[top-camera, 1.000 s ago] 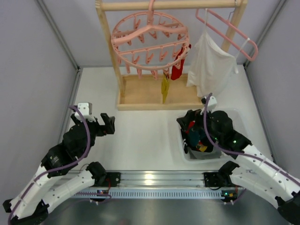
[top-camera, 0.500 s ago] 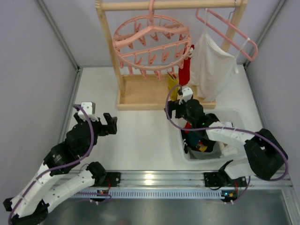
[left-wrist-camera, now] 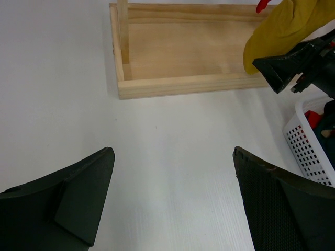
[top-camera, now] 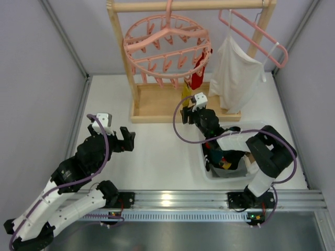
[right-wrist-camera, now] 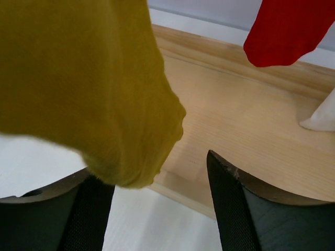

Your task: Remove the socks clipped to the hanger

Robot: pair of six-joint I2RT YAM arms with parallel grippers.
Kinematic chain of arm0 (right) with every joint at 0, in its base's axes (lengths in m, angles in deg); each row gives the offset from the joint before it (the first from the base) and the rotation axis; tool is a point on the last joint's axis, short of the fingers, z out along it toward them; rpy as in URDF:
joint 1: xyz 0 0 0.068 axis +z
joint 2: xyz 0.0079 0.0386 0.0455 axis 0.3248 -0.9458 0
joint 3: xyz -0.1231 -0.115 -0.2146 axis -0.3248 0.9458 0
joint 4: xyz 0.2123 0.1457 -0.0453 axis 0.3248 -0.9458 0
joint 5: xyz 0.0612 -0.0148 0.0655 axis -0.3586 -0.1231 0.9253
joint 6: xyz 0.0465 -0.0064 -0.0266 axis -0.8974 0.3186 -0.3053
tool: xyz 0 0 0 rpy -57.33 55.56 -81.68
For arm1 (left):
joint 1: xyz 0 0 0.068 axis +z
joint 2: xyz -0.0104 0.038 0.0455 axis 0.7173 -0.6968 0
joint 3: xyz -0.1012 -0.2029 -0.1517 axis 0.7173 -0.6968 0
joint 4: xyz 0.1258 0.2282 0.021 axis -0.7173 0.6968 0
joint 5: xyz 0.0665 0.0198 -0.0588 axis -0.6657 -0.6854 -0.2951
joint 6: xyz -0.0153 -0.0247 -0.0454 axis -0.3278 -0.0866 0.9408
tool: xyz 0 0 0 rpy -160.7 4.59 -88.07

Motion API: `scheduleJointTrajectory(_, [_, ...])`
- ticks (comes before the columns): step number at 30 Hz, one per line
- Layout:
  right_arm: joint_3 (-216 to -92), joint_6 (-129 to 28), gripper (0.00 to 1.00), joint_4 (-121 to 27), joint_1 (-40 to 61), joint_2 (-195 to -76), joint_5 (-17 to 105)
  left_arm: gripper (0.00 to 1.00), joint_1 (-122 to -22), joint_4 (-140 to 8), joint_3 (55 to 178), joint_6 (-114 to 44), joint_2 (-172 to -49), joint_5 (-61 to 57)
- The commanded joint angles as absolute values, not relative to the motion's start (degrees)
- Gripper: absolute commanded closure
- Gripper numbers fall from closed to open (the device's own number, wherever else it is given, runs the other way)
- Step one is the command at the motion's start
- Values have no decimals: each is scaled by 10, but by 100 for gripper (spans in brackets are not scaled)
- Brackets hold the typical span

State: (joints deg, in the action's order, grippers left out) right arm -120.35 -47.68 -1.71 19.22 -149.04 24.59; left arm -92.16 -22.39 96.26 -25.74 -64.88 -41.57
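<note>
Hanging long-axis vertical, mustard-yellow fabric sock has its toe just above right hand, wide open, empty; left hand well apart lower-left, also open.

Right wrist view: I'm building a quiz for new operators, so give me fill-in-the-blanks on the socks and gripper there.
1. The nearest sock, hanging just above the right gripper, is ____ in colour.
2. The right gripper's jaws stand ____, holding nothing.
3. The far sock, hanging over the wooden base, is ____.
Missing words: yellow; open; red.
</note>
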Motion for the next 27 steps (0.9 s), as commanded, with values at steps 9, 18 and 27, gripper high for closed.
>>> scheduleJointTrajectory(9, [-1222,-474,91,175,199,-1531,262,2,-921,-252,996,-250,-652,-360])
scheduleJointTrajectory(18, [-1163,-446,100,168,297,-1452,143,2,-921,-260,1185,-207,-741,-262])
scheduleJointTrajectory(27, [-1207,-420,100,83,457,-1457,17,2,-921,-252,1404,-215,-916,-261])
